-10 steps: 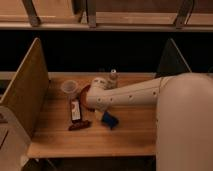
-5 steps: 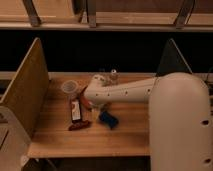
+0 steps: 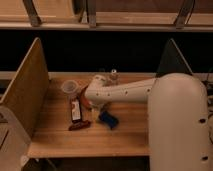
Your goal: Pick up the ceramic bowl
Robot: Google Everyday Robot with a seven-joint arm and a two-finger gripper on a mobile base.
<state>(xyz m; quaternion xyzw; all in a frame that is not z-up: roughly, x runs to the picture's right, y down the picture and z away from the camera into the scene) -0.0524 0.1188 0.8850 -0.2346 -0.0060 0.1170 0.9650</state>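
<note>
On the table (image 3: 55,140), the clear cup (image 3: 69,87) stands furthest left of the things near the arm. In front of it lies a dark packet (image 3: 75,110), with a reddish-brown bar (image 3: 80,125) nearer the front edge. Just right of the cup and packet is the bowl (image 3: 84,101), in the middle-left of the table. Only a narrow reddish arc of its left rim shows, because the end of the white arm (image 3: 125,92) covers the rest. The gripper (image 3: 96,103) is at that left end of the arm, tucked beneath the wrist housing and directly above or just inside the bowl's right part. It is open, but I cannot tell whether it touches the rim. The move ahead turns on this relation: the bowl lies under the gripper and slightly to its left, not off to one side, so the approach looks like a move left across the bowl, towards the cup. The bowl is round, so no grasp direction is favoured, though the cup close on the left leaves little room there. Right of the gripper and nearer the front lies the blue object (image 3: 109,119), apart from the bowl.
</note>
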